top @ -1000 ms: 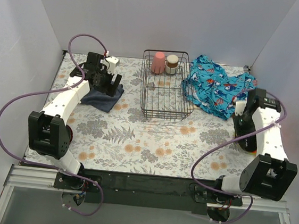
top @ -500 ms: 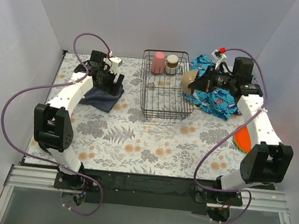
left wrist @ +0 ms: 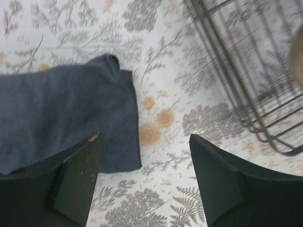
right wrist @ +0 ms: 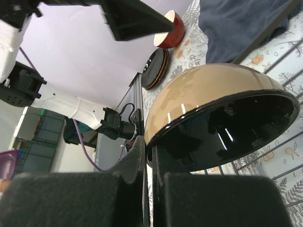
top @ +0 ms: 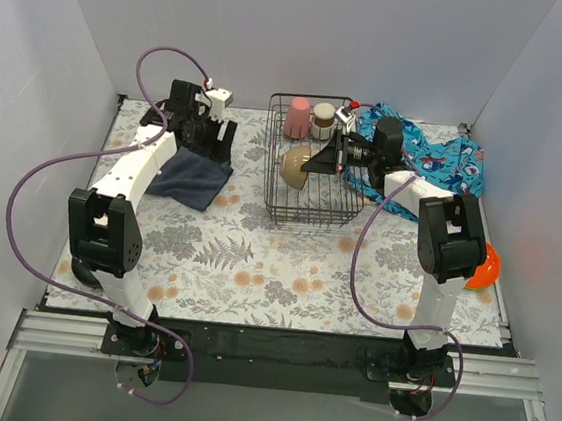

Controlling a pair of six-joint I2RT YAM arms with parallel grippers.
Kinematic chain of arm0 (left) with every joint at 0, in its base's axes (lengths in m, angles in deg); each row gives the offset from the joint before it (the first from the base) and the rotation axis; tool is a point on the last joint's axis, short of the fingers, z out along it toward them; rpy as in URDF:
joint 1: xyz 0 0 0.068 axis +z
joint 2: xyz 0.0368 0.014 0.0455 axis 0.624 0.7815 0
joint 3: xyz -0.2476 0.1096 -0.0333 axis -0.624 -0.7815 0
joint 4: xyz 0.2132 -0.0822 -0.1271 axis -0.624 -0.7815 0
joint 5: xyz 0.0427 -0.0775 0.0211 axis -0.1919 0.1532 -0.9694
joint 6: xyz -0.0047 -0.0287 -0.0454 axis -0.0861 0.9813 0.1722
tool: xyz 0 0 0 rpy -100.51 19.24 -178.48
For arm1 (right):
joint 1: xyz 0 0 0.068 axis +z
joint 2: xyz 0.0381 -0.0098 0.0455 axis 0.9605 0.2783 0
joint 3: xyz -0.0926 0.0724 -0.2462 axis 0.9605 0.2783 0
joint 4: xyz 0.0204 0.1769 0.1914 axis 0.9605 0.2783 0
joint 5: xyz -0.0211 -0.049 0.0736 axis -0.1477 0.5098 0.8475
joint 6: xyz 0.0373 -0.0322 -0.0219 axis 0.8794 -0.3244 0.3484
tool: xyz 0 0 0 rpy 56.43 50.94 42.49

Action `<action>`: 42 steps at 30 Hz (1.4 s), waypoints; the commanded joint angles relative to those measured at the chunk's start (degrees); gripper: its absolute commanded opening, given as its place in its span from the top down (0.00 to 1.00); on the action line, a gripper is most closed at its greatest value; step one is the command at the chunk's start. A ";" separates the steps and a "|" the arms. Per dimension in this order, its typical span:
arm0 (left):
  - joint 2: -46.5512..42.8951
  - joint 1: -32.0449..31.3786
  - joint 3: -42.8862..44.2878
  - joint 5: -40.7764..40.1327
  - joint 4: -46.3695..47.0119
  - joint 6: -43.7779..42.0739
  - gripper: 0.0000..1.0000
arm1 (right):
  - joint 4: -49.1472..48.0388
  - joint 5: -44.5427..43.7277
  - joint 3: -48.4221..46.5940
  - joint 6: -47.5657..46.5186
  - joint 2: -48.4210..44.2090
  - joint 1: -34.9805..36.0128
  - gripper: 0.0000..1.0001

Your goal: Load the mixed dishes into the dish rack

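Observation:
The black wire dish rack (top: 270,184) stands at the back middle, with a pink cup (top: 298,118) and a cream and brown cup (top: 323,120) at its far end. My right gripper (top: 320,163) reaches in from the right, shut on the rim of a tan bowl (top: 296,167) that hangs tilted over the rack's inside. In the right wrist view the tan bowl (right wrist: 213,94) shows a black inside, with the gripper (right wrist: 150,153) pinching its edge. My left gripper (top: 211,135) is open above the table (left wrist: 156,194), holding nothing. An orange plate (top: 488,265) lies at the right edge.
A dark navy cloth (top: 194,177) lies under the left gripper, and a blue patterned cloth (top: 421,165) is right of the rack. The right wrist view shows a dark red bowl (right wrist: 171,32) and a dark plate (right wrist: 155,69) on the table's left side, beyond the navy cloth (right wrist: 236,23).
My right arm has swung left, carrying the tan bowl from over the blue patterned cloth to over the rack. The left gripper has shifted slightly toward the back.

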 commanded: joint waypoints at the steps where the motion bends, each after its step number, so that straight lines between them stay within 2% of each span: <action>1: 3.29 -1.40 7.17 9.50 1.07 3.38 0.31 | -10.30 0.47 -1.98 3.97 0.82 -0.67 0.99; 5: 9.01 -4.56 14.47 11.17 0.19 4.52 0.33 | -10.65 0.46 -1.62 4.59 3.55 -0.58 0.99; 15: 16.13 -9.05 18.96 11.26 2.38 7.07 0.34 | -11.27 0.20 -6.54 5.64 12.33 0.91 0.99; 23: 18.43 -10.37 20.37 9.86 2.38 7.08 0.34 | -1.18 -1.21 -6.02 1.35 13.84 0.48 0.99; 25: 18.69 -10.37 20.46 9.16 2.03 6.73 0.34 | 1.72 -1.82 -5.84 -0.94 13.14 -0.14 0.95; 29: 18.60 -10.37 20.11 8.72 1.94 6.20 0.34 | 18.40 -5.06 -8.47 -13.48 11.12 -1.63 0.78; 30: 18.60 -10.37 19.94 8.63 2.29 6.20 0.34 | 22.27 -6.29 -10.74 -19.96 10.42 -2.16 0.72; 31: 18.60 -10.37 19.67 8.54 2.38 6.20 0.34 | 31.70 -9.35 -11.98 -24.02 10.06 -2.51 0.69; 32: 18.78 -10.37 19.50 8.63 2.64 6.20 0.34 | 34.41 -10.86 -13.30 -27.37 9.80 -2.60 0.68; 34: 18.95 -10.37 19.41 8.45 2.82 6.28 0.34 | 48.24 -16.98 -18.30 -36.87 9.70 -3.04 0.62; 37: 19.22 -10.37 19.14 8.98 3.44 6.64 0.34 | 59.26 -24.46 -23.04 -45.47 9.35 -3.13 0.58; 42: 19.30 -10.37 19.49 9.24 4.49 7.60 0.34 | 67.21 -32.05 -26.32 -51.04 7.78 -3.22 0.53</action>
